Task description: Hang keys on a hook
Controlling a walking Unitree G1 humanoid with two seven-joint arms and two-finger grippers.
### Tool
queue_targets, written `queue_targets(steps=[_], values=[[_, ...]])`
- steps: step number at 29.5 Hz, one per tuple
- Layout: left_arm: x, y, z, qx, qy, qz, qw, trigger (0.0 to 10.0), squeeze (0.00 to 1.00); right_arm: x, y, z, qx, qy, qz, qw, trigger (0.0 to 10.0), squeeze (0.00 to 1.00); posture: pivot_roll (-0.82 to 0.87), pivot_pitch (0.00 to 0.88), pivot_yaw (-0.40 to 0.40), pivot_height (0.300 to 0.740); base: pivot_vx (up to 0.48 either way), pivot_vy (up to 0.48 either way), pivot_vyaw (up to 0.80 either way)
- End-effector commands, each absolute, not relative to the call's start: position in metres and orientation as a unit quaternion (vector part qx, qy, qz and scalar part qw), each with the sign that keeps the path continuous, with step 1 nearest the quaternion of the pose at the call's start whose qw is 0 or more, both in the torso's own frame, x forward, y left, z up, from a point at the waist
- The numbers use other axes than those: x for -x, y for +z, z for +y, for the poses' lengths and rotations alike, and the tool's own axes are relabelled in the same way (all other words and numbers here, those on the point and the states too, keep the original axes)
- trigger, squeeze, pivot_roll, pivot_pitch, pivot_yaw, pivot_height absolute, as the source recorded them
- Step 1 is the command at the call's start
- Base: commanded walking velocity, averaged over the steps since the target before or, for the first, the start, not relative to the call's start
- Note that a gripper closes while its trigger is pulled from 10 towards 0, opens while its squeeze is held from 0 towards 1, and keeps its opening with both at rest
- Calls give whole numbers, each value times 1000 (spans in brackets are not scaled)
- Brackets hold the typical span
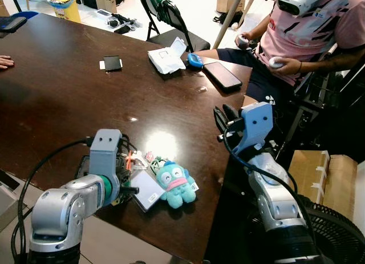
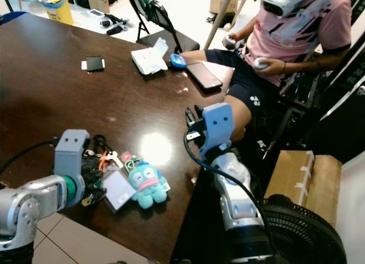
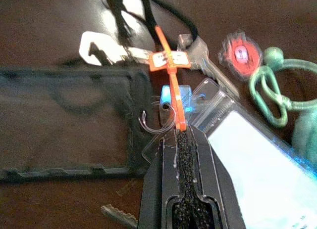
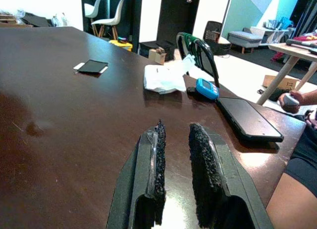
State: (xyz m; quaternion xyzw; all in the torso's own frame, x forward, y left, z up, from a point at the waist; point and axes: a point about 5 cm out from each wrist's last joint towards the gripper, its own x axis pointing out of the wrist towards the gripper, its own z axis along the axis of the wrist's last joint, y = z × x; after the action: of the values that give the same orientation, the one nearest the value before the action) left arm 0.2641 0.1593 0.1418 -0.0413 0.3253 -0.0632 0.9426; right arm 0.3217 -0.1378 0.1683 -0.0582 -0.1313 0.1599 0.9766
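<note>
The key bunch lies near the front edge of the dark wooden table [image 1: 68, 98]: silver keys [image 3: 104, 48], an orange tie with a tag [image 3: 171, 63], a red charm [image 3: 241, 53], a clear card holder [image 1: 147, 190] and a teal plush toy [image 1: 174, 184]. My left gripper [image 3: 184, 132] is down on the bunch, its fingers shut on the end of the orange tie. My right gripper [image 1: 223, 117] hovers over the table's right edge, well apart from the keys. Its fingers [image 4: 200, 140] stand a narrow gap apart with nothing between them.
Farther back on the table lie a black phone [image 1: 222, 74], a white paper packet [image 1: 166, 57], a small blue object [image 1: 195, 61] and a black card [image 1: 112, 63]. A person [image 1: 302, 41] sits at the far right. A fan [image 1: 336, 235] and a cardboard box [image 1: 325, 173] stand on the right.
</note>
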Motion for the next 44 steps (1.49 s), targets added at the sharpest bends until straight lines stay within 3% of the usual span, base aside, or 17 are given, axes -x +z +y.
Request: queue_targets(steps=[1, 2, 3, 6, 9, 11, 14, 18, 19, 21, 22, 26, 27, 30, 37, 42, 44], values=[[-270, 164, 161, 44, -70, 247, 965, 6549, 0, -320, 166, -135, 56, 162, -129, 977, 10000, 0, 122, 5, 65, 740, 0, 0, 0], [-270, 164, 161, 44, -70, 247, 965, 6549, 0, -320, 166, -135, 56, 162, -129, 977, 10000, 0, 122, 5, 65, 740, 0, 0, 0], [-273, 185, 159, 41, -87, 177, 980, 10000, 0, -321, 167, -134, 55, 163, -131, 976, 10000, 0, 124, 5, 62, 740, 0, 0, 0], [-273, 219, 155, 25, -116, 61, 991, 10000, 0, -322, 170, -131, 53, 169, -136, 975, 10000, 0, 125, 3, 59, 740, 0, 0, 0], [-274, 231, 152, 6, -121, 22, 992, 10000, 0, -323, 172, -129, 53, 173, -139, 974, 10000, 0, 124, 4, 55, 740, 0, 0, 0], [-280, 245, 146, -50, -120, -25, 991, 10000, 0, -326, 177, -125, 55, 179, -145, 971, 10000, 0, 120, 5, 53, 740, 0, 0, 0], [-282, 247, 144, -73, -117, -34, 990, 10000, 0, -328, 179, -123, 56, 182, -146, 971, 10000, 0, 120, 5, 53, 740, 0, 0, 0], [-289, 232, 144, -121, -119, 0, 985, 10000, 0, -336, 169, -101, 129, 275, -88, 949, 10000, 0, 114, 0, 43, 740, 0, 0, 0], [-290, 226, 144, -136, -132, 17, 982, 10000, 0, -337, 157, -91, 160, 341, -24, 926, 10000, 0, 121, 1, 33, 740, 0, 0, 0], [-290, 226, 144, -136, -132, 17, 982, 10000, 0, -337, 157, -91, 160, 341, -24, 926, 10000, 0, 121, 1, 33, 740, 0, 0, 0], [-289, 225, 144, -135, -136, 15, 981, 10000, 0, -336, 152, -91, 163, 355, -1, 921, 10000, 1000, 123, 1, 31, 740, 0, 0, 0], [-289, 223, 144, -136, -140, 13, 981, 10000, 31, -333, 145, -94, 160, 369, 25, 915, 10000, 1000, 122, 2, 28, 740, 0, 0, 0], [-289, 221, 143, -132, -144, 14, 981, 10000, 98, -329, 138, -95, 140, 382, 54, 912, 10000, 1000, 114, 2, 27, 740, 0, 0, 0], [-290, 220, 137, -128, -155, 8, 979, 10000, 47, -317, 131, -97, 96, 405, 93, 905, 10000, 1000, 103, 0, 25, 740, 0, 0, 0], [-292, 221, 134, -126, -162, 3, 979, 10000, 35, -311, 130, -105, 64, 406, 106, 905, 10000, 1000, 100, 0, 25, 740, 0, 0, 0], [-293, 220, 132, -125, -175, 3, 977, 10000, 27, -296, 140, -128, -133, 396, 102, 903, 10000, 1000, 83, 0, 50, 740, 0, 0, 0], [-293, 220, 132, -125, -175, 3, 977, 10000, 27, -296, 140, -128, -133, 396, 102, 903, 10000, 1000, 83, 0, 50, 740, 0, 0, 0]])
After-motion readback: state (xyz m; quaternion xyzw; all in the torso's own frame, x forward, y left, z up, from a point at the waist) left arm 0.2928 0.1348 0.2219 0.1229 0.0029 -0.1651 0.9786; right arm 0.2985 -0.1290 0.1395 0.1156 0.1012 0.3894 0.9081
